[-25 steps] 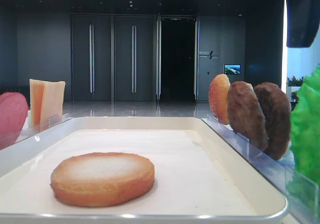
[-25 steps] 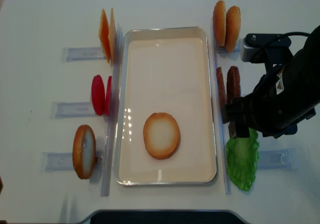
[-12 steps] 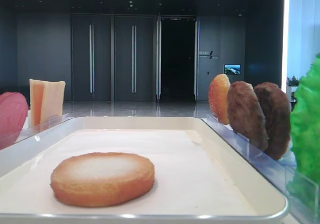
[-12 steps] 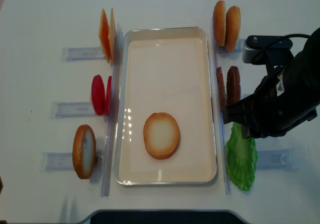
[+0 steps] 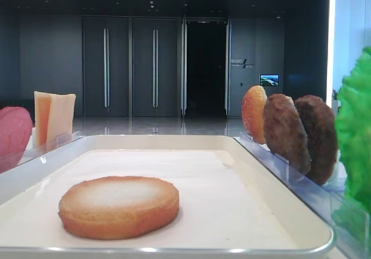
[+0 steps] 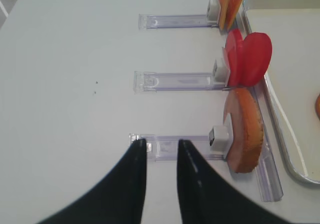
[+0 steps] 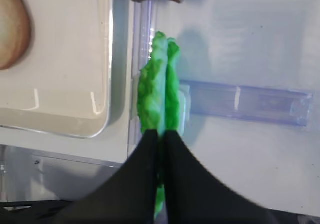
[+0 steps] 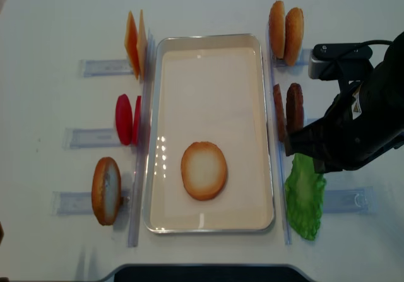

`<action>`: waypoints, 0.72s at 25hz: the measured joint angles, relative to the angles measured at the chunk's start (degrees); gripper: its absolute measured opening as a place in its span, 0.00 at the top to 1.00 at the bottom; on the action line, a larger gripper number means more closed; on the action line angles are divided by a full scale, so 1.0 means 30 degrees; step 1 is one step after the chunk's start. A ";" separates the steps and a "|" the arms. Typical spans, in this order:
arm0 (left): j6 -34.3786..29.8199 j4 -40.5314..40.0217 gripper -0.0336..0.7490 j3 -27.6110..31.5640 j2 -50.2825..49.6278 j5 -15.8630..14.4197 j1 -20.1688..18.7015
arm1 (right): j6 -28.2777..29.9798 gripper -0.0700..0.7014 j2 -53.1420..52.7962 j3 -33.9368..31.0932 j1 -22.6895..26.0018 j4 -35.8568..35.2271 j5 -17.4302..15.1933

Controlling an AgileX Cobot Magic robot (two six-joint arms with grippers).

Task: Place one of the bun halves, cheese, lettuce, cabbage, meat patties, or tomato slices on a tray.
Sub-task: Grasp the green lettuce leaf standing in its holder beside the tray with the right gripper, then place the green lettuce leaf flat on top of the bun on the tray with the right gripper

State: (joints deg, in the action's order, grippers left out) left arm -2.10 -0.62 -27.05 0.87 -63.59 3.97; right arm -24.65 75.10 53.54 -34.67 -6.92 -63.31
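Note:
The frilly green lettuce (image 7: pixel 160 83) stands on edge in its clear rack, just right of the white tray (image 8: pixel 214 37). My right gripper (image 7: pixel 161 133) is shut on the leaf's near edge. From above, the lettuce (image 8: pixel 305 197) shows below the black right arm (image 8: pixel 353 130). One bun half (image 8: pixel 204 170) lies flat, pale face up, on the tray's near half. My left gripper (image 6: pixel 161 143) hovers over the table left of the racks, its jaws slightly apart with nothing between them. It points toward another bun half (image 6: pixel 245 134) standing in a rack.
Left of the tray, racks hold cheese slices (image 8: pixel 136 42), tomato slices (image 8: pixel 127 119) and a bun half (image 8: pixel 106 190). On the right stand two bun halves (image 8: pixel 285 23) and two meat patties (image 8: pixel 288 108). A clear rack rail (image 7: pixel 245 102) runs beside the lettuce.
The right gripper's jaws have closed onto the lettuce. The leaf has been drawn up narrower and sits a little higher. The left gripper has not moved.

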 joint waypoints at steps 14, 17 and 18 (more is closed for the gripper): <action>0.0000 0.0000 0.75 0.0000 0.0000 0.0000 0.0000 | 0.0991 0.88 0.0000 0.3710 -0.1451 -0.3516 0.1539; 0.0000 0.0000 0.75 0.0000 0.0000 0.0000 0.0000 | 0.1925 0.88 0.0000 0.3710 -0.1471 -0.5051 0.3412; 0.0000 0.0000 0.75 0.0000 0.0000 0.0000 0.0000 | 0.2321 0.88 0.0042 0.3710 -0.1471 -0.5610 0.4000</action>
State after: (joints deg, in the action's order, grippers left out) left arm -2.10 -0.62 -27.05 0.87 -63.59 3.97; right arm -17.68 75.23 64.67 -39.08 -23.74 -51.31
